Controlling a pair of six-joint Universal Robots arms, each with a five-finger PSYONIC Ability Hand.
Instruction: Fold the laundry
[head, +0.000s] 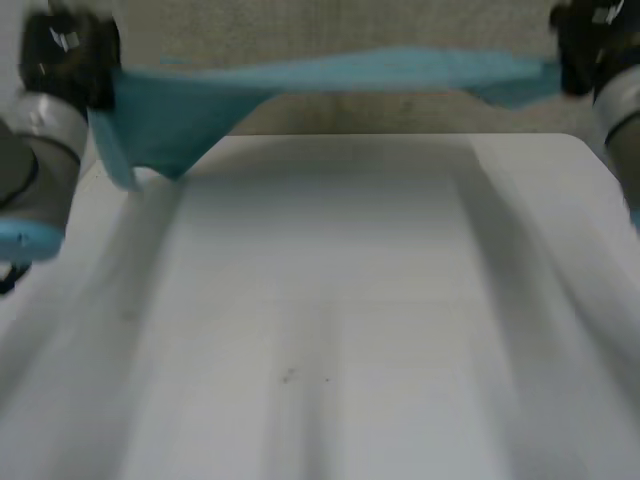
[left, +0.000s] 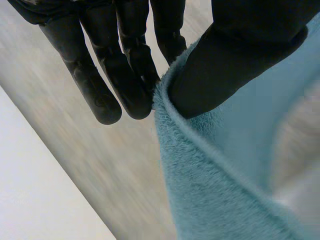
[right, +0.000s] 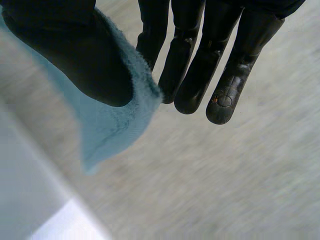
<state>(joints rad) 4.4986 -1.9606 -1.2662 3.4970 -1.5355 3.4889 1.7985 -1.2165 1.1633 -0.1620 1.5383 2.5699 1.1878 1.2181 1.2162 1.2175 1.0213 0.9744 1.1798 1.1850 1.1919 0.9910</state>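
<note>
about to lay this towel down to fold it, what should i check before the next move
1. Left robot hand pinching the towel between thumb and fingers: ok.
2. Right robot hand pinching the towel's edge the same way: ok.
3. Towel lifted off the table and stretched between both hands: ok.
4. Towel hanging evenly: not ok, it sags in a flap near the left robot hand.
5. Matching corners held: cannot tell.
</note>
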